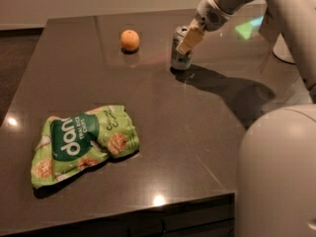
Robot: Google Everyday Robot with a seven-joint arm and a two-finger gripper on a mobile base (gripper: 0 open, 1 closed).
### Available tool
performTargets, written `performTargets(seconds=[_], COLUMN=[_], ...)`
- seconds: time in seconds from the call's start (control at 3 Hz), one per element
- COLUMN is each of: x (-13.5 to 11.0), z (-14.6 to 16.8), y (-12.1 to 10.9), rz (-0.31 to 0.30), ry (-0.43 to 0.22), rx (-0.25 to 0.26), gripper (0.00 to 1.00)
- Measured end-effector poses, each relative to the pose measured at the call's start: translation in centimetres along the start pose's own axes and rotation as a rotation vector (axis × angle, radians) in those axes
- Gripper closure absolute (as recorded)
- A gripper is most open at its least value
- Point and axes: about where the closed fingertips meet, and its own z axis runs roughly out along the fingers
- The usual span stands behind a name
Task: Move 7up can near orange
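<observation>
The gripper point(185, 42), upper centre of the frame, pinches the can point(180, 59) by its sides, holding it upright on the table point(197, 132), apparently to bring it closer to the orange point(130, 40) at its left

Just one 7up can point(180, 61), clamped between the fingers of the one gripper point(184, 47). One orange point(130, 40) near those fingers, one green chip bag point(81, 143) well apart from them.
</observation>
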Motion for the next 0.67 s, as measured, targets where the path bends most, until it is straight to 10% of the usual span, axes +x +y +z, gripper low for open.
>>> performTargets(seconds=[0.67], x=[-5.9], z=[4.1], y=[-0.7], rz=[-0.044], ry=[-0.048], rx=[-0.037], gripper=[1.00])
